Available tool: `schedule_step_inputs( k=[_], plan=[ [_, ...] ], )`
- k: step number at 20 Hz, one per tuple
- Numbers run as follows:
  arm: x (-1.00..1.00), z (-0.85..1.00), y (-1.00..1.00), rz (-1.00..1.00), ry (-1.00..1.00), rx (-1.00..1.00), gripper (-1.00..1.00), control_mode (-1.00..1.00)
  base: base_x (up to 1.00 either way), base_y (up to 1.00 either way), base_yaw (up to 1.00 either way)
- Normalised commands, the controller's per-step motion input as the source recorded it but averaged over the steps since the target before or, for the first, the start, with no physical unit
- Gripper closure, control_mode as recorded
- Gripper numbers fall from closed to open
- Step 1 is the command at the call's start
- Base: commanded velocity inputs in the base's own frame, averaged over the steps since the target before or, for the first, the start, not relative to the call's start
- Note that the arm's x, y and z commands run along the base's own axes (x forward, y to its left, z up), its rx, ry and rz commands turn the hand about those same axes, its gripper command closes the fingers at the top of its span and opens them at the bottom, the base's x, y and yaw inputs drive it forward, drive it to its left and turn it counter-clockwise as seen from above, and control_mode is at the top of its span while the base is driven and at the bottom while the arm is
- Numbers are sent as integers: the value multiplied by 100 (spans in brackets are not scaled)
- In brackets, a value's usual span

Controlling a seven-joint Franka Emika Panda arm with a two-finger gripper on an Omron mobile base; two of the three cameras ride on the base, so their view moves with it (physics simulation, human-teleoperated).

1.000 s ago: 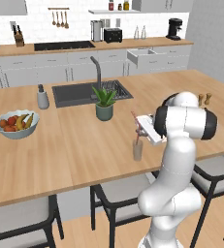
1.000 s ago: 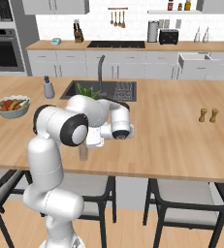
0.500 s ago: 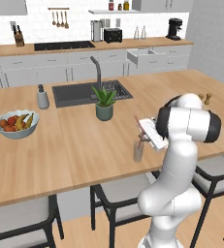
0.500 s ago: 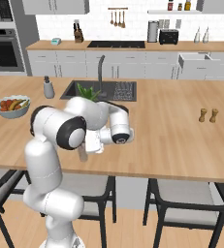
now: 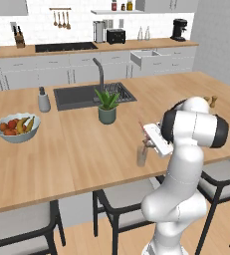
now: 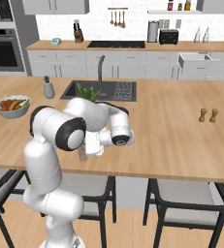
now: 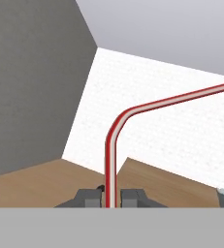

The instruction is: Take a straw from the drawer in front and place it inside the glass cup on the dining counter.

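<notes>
Now my gripper [image 7: 111, 197] pinches the straw [image 7: 111, 160] — thin, red w/ white stripe, stem across the fingers, tip bent sideways.

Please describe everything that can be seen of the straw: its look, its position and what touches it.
The straw is a very thin stick, red with a pale stripe along its middle, and looks like plastic. In the hand view its straight part rises from between the two dark fingertips of the pincer, which is shut on it, then bends sharply and runs off toward the right edge. In the left base view a thin red line shows above the glass cup on the dining counter; whether its lower end is inside the cup cannot be told.
</notes>
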Motion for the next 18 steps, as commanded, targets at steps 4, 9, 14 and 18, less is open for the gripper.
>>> schedule_step_inputs(
  k=[4,9,14,18],
  plan=[
    [2,-14,-16,0,0,1,100,-100,0,0,0],
    [0,-4,-1,0,0,2,100,-100,0,0,0],
    [0,-5,6,0,0,0,100,-100,0,0,0],
    [0,-9,11,0,0,0,100,-100,0,0,0]
  ],
)
